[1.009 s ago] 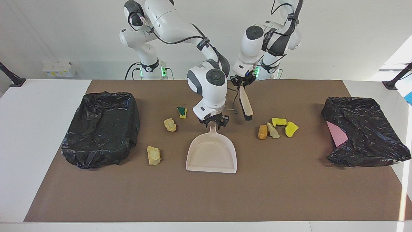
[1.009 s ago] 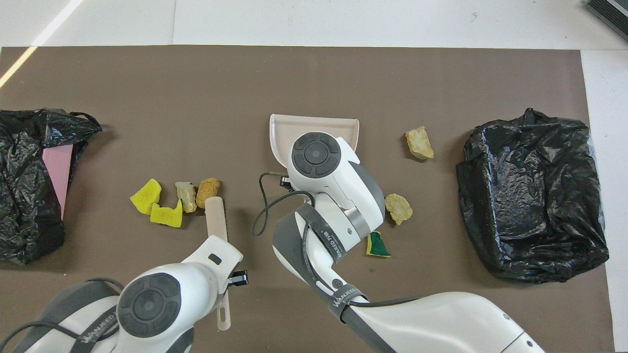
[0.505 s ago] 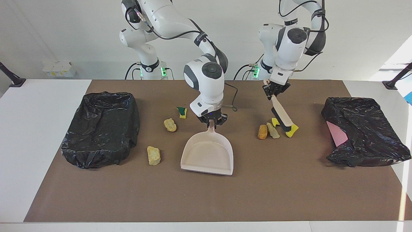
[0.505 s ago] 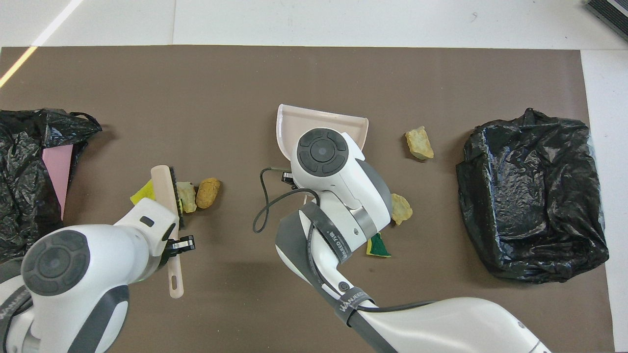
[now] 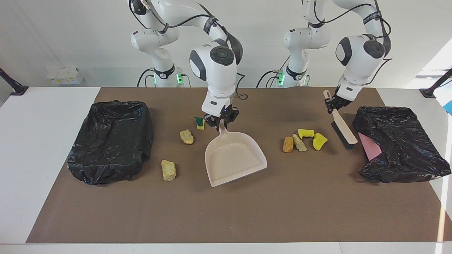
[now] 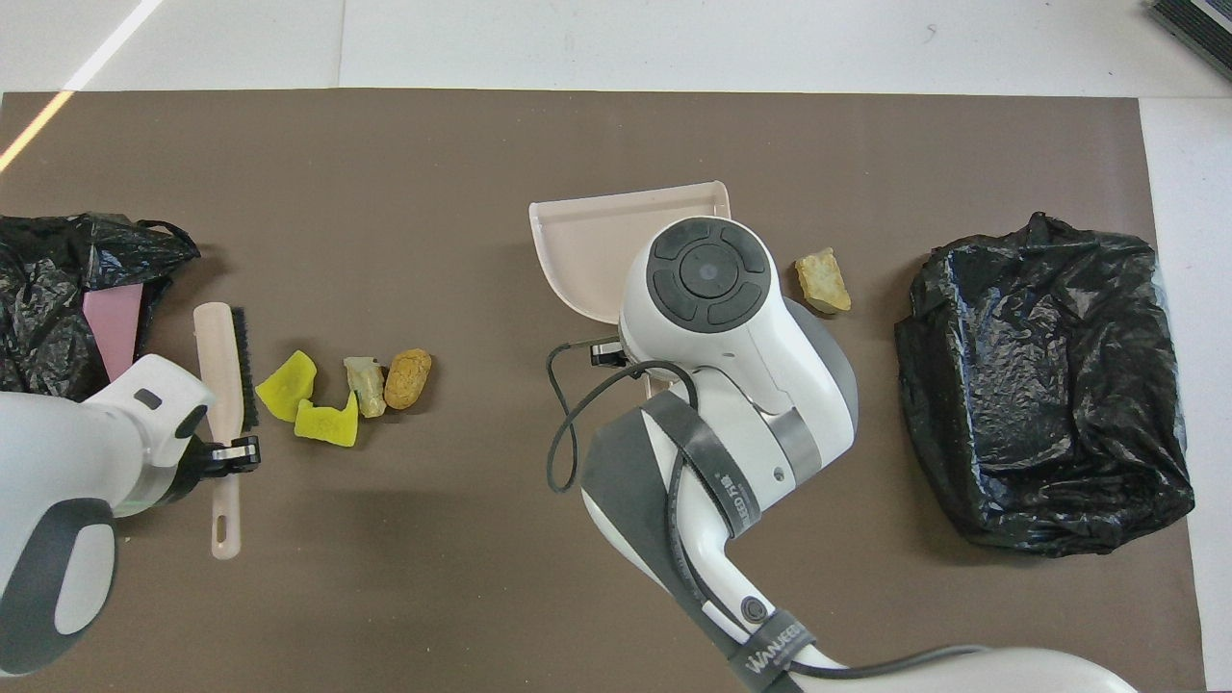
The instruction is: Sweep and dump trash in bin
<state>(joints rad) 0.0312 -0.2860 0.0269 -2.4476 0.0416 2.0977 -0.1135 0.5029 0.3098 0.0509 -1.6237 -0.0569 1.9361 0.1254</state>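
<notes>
The right pincer point(image 5: 221, 122) is clamped shut on the handle of the dustpan point(image 5: 236, 158), which sits mid-tabletop with its open mouth turned partly toward the left arm's end. The left pincer point(image 5: 331, 104) is closed tight on the handle of the brush point(image 5: 343, 129), whose bristle end points down between the bag-lined bin point(image 5: 400, 143) at the left arm's end and a cluster of four scraps point(image 5: 304, 139): two yellow, one pale tan and one orange-brown, lying close together, some touching. Whether the bristles touch the mat cannot be told. Three more scraps lie toward the right arm's end: a yellow one with a green side point(image 5: 200, 122) just beside the right pincer, a tan one point(image 5: 186, 137) a little farther from the robots, and another tan one point(image 5: 168, 170) farther out, near the second black bag-lined bin point(image 5: 111, 140). The dustpan is empty, so this looks like the start of the first sweep. Next, the brush likely needs to come down on the mat on the bin's side of the cluster and push the four pieces toward the dustpan, while the right arm sets the pan's lip flat on the mat facing them; a lifted lip would let pieces slide under.
</notes>
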